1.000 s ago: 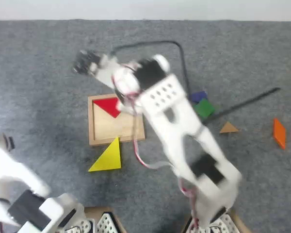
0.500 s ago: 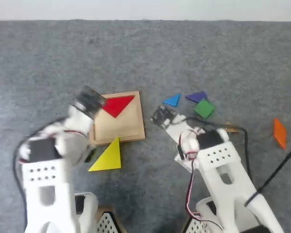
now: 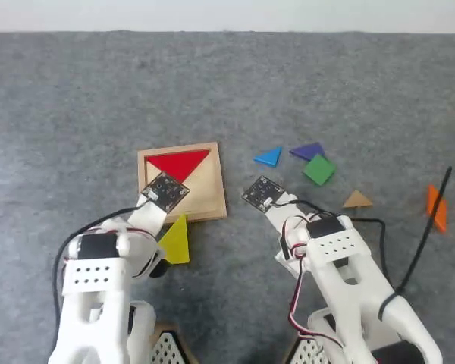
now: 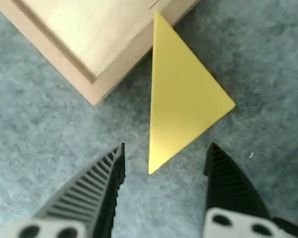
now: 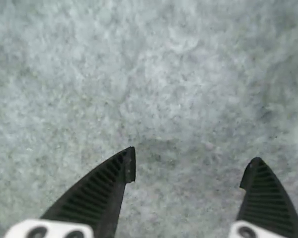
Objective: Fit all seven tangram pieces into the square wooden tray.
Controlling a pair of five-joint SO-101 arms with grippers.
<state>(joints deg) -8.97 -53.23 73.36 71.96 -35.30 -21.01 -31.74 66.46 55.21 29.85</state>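
Observation:
The square wooden tray [image 3: 199, 195] lies left of centre with a red triangle [image 3: 178, 162] along its far edge. A yellow triangle [image 3: 177, 241] lies on the carpet against the tray's near edge. My left gripper [image 4: 167, 148] hangs open just above the yellow triangle [image 4: 184, 101], one of its corners between the fingers, next to the tray's corner [image 4: 102, 77]. My right gripper [image 5: 193, 154] stands open over bare carpet, holding nothing. Right of the tray lie a blue triangle [image 3: 268, 157], a purple piece [image 3: 307, 150], a green square [image 3: 318, 169], a tan triangle [image 3: 357, 199] and an orange piece [image 3: 437, 208].
The left arm [image 3: 97, 273] covers part of the yellow triangle's near side. The right arm [image 3: 334, 258] rises from the front edge, its wrist board [image 3: 262, 193] between the tray and the loose pieces. A black cable [image 3: 428, 227] crosses the orange piece. Grey carpet stretches behind the tray.
The right arm has drawn back from over the tray to the carpet on the tray's right. The left arm has come in from the front left and lowered over the yellow triangle.

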